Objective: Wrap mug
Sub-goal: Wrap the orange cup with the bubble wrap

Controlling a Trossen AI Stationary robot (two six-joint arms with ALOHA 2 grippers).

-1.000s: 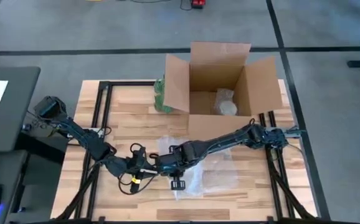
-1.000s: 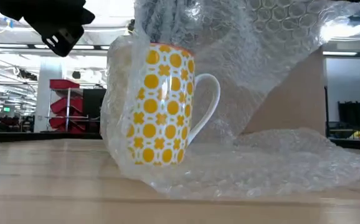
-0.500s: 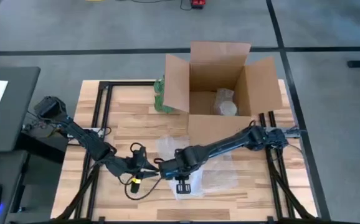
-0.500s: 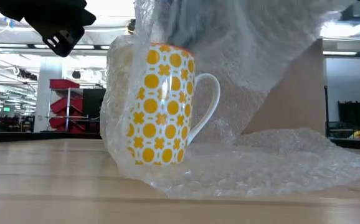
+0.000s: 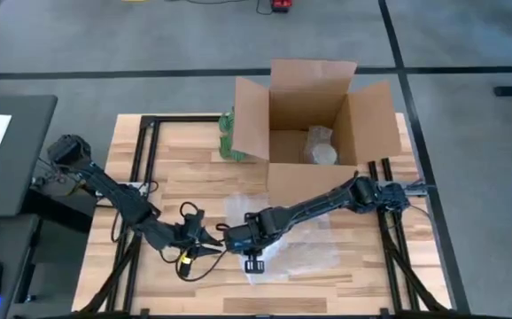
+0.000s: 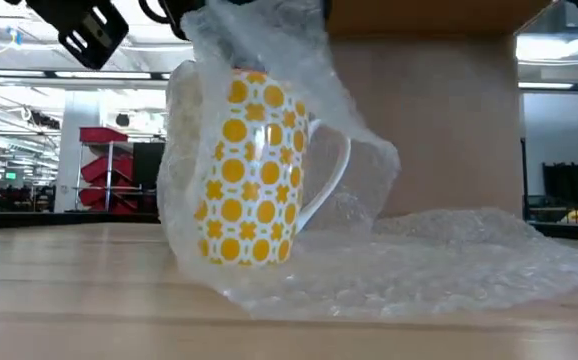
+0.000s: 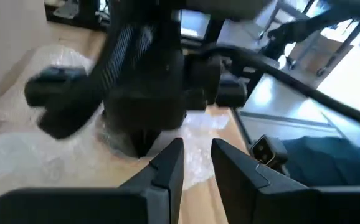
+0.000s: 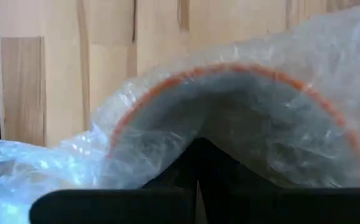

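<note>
The mug [image 6: 249,170] is white with yellow flower marks and an orange rim [image 8: 230,68]. It stands slightly tilted on a sheet of bubble wrap [image 6: 439,260] near the table's front middle, with the wrap pulled over its top and handle. My right gripper [image 5: 238,237] is right above the mug, shut on the wrap. My left gripper [image 5: 206,249] hovers just left of it, its fingers [image 7: 170,158] a narrow gap apart with nothing between them. From above, the mug is hidden under the right gripper. My right gripper pinches the bubble wrap [image 8: 167,143] between its two fingers just above the mug's rim, coming from above and pointing down. The wrap [image 6: 269,40] runs from the fingers over the mug's mouth and down its handle side. The rest of the sheet lies on the table.
An open cardboard box [image 5: 314,115] stands at the far middle with a wrapped item [image 5: 321,146] inside. A green leafy bunch [image 5: 228,133] sits against the box's left flap. Bare wood lies along the table's left part and near edge.
My right gripper has gone toward the table's left over the mug, pulling the wrap with it. The wrap, which rose high on the mug's right, now lies down over the handle side. The mug has tipped a little. My left gripper has shifted toward the near edge.
</note>
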